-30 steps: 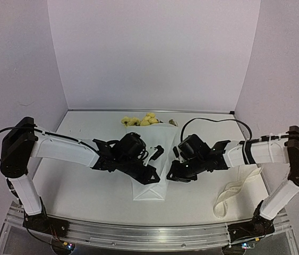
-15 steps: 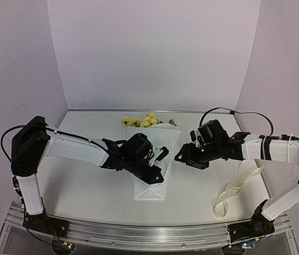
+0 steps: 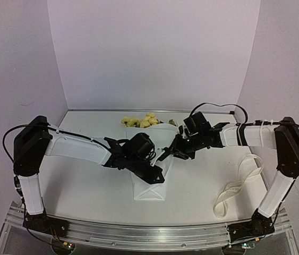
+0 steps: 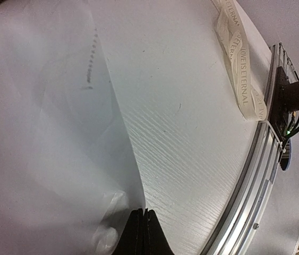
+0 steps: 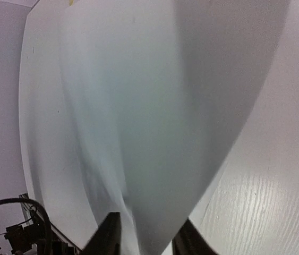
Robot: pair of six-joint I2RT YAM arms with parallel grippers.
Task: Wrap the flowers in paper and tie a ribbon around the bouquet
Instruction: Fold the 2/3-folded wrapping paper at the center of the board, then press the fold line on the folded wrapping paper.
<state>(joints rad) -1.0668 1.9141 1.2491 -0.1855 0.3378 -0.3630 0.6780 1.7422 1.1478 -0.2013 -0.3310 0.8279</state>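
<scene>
The white paper [image 3: 149,188] lies folded over the flowers [image 3: 140,120], whose yellow blooms stick out at its far end. My left gripper [image 3: 157,174] is shut on the paper's right edge [image 4: 43,133], its fingertips [image 4: 143,212] pressed together on the sheet. My right gripper [image 3: 165,155] is at the paper's right edge, farther back. A raised fold of paper [image 5: 154,106] fills the gap between its two fingers [image 5: 109,234]. The cream ribbon [image 3: 239,183] lies loose on the table at the right, apart from both grippers, and is printed with words in the left wrist view [image 4: 238,58].
A metal rail [image 3: 149,234] runs along the table's near edge and also shows in the left wrist view [image 4: 255,186]. White walls close in the table at the back and on both sides. The right arm's base [image 4: 298,95] stands in front of the ribbon.
My right gripper let go lower down the paper's right side, swung out to the right, then came back to the paper's upper right edge and closed in. The left gripper kept its hold.
</scene>
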